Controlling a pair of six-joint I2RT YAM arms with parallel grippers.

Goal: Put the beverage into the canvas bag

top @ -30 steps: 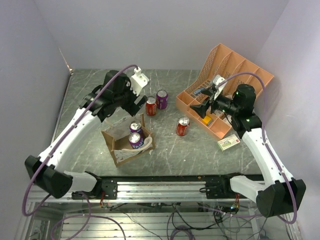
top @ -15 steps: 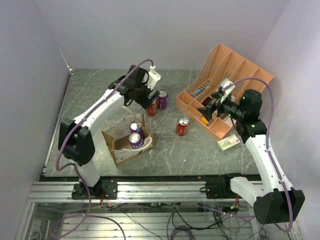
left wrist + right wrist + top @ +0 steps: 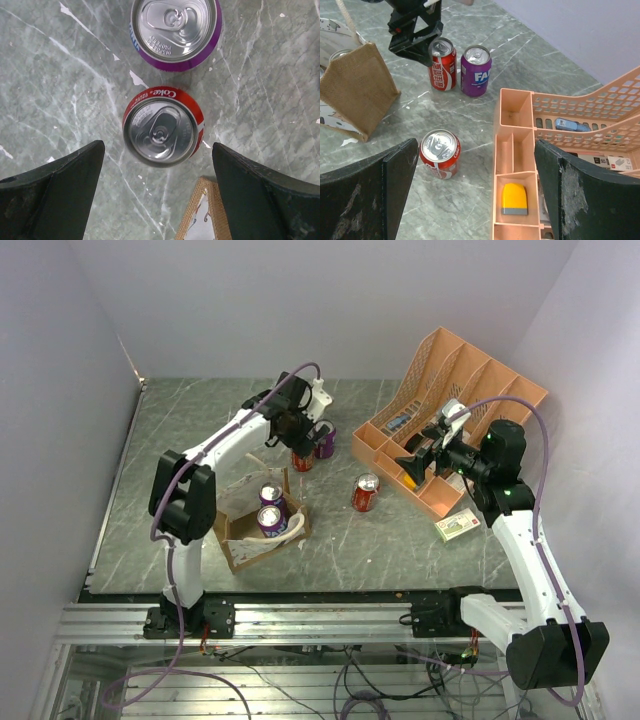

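The left gripper (image 3: 158, 155) was spread wide above a red cola can (image 3: 161, 131), with its dark tapered fingers set to either side of the round aluminium lid and nothing gripped. A purple can (image 3: 176, 27) stood just beyond, toward the far edge of the grey marbled bench (image 3: 180, 440). The canvas bag (image 3: 355, 90), boxy and of coarse brown weave, was set nearer the front edge, left of centre. Two purple-sided cans (image 3: 272, 520) were seen upright inside it. The right gripper (image 3: 475, 147) was likewise wide and empty, above the front of the orange plastic organizer (image 3: 470, 370) by the right edge.
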